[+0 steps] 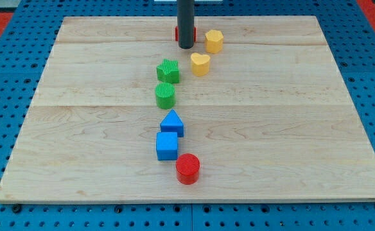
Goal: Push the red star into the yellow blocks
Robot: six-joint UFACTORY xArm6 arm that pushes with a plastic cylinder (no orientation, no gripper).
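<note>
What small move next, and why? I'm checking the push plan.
Probably slide my tip toward the view's right. It stands in front of the red star, mostly hiding it, and the yellow hexagon and yellow heart lie just right.

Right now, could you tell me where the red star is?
The red star sits near the view's top edge of the board, mostly hidden behind my tip, just to the view's left of the yellow hexagon.
</note>
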